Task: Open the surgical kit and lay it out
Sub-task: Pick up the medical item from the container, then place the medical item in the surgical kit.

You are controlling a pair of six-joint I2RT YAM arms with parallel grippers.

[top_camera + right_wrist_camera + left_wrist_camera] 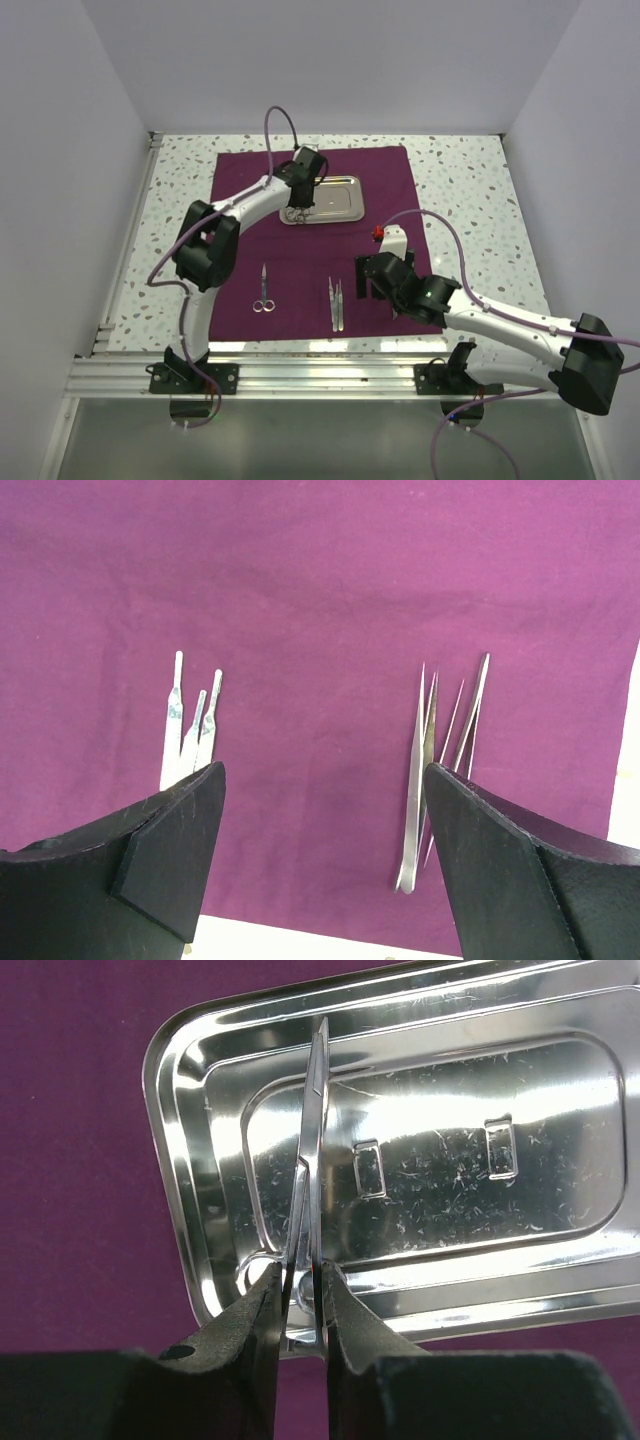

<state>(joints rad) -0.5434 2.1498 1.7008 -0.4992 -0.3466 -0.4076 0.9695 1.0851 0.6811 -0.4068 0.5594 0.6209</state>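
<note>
The surgical kit's dark purple cloth [390, 180] lies spread flat on the table. A shiny steel tray [340, 200] rests on its far part. My left gripper [300, 200] hangs over the tray's left end. In the left wrist view this gripper [305, 1285] is shut on a thin ring-handled instrument [318, 1110], held edge-on above the tray [450, 1190]. Scissors [263, 290] and tweezers [336, 303] lie on the cloth's near part. My right gripper [368, 275] hovers low beside the tweezers, open [322, 780], with bare cloth between its fingers, the tweezers [418, 780] on one side and three flat handles [185, 730] on the other.
The speckled tabletop [470, 200] borders the cloth on all sides. White walls [80, 150] enclose left, back and right. An aluminium rail [320, 375] runs along the near edge by the arm bases. The cloth's near hem meets white table [300, 945] just below my right fingers.
</note>
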